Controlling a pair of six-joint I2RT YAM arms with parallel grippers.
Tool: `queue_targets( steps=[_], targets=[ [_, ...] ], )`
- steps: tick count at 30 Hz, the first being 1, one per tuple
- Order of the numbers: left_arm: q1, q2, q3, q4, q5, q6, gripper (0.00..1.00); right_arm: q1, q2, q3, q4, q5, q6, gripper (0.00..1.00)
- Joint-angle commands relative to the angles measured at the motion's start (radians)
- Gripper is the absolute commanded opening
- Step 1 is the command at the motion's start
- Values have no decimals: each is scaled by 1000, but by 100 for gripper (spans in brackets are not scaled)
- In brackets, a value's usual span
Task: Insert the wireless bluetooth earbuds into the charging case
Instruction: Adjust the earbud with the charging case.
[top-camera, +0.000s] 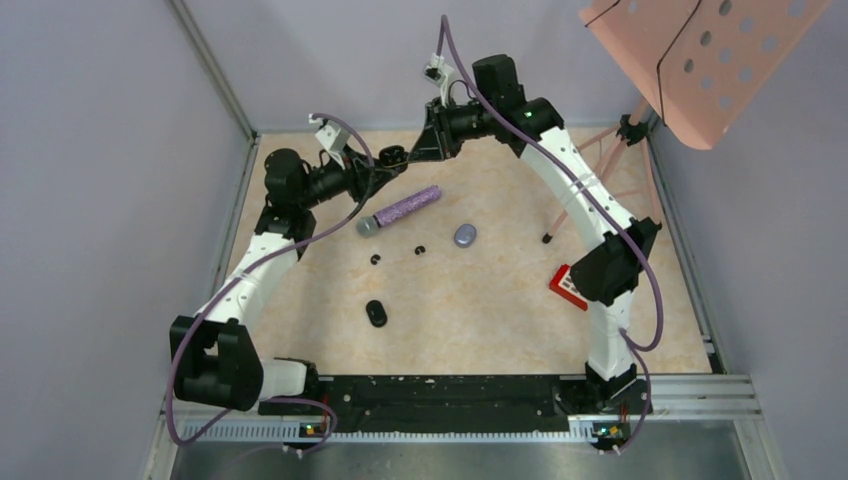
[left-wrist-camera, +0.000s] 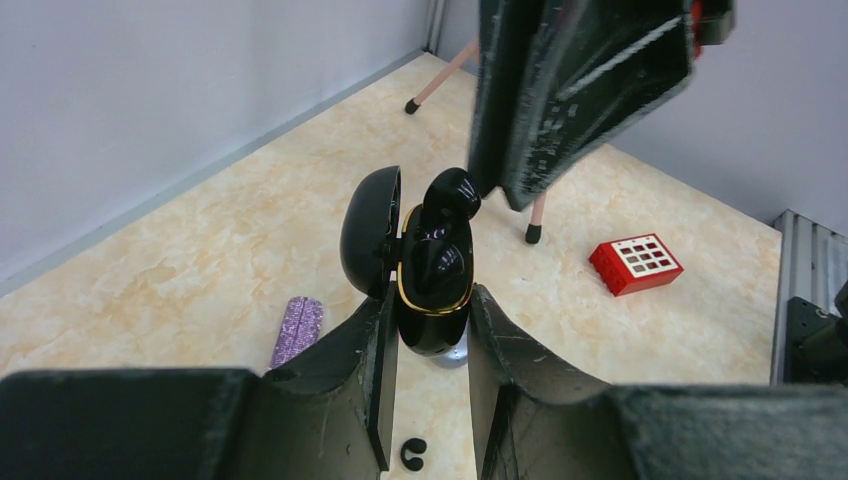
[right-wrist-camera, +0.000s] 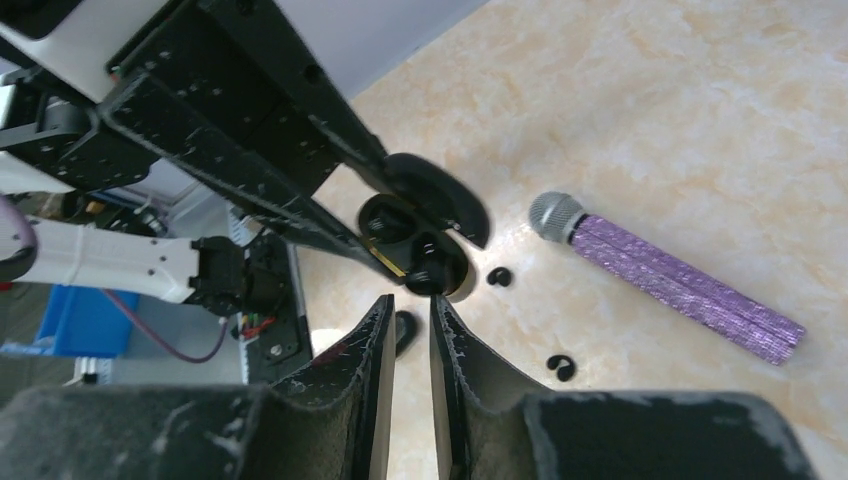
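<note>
Gripping glossy black oval charging case (left-wrist-camera: 420, 268), left jaws; glossy black earbud (left-wrist-camera: 450, 195) sits proud; right jaws narrow, probably empty: press it squarely into its socket.

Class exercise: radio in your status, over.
Left fingers shut on open charging case. Black earbud sticking up from it. Right fingers slightly apart, empty. Nothing in the way.

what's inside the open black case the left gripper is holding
One glossy black earbud pokes up out of the charging case, not fully seated. The left gripper covers the case's lower sides, and the dark glossy interior does not show whether a second earbud lies inside.
</note>
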Motion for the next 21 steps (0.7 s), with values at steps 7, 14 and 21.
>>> queue_targets(
  steps=[7, 14, 21],
  targets=[
    [-21, -1, 4, 46, 1, 10, 0, 25, 3, 65, 3, -145, 11, 20],
    [-21, -5, -6, 56, 23, 11, 0, -11, -15, 83, 18, -234, 19, 21],
    [-21, 13, -13, 133, 263, -19, 0, -89, -125, -46, 180, -430, -80, 38]
  ],
)
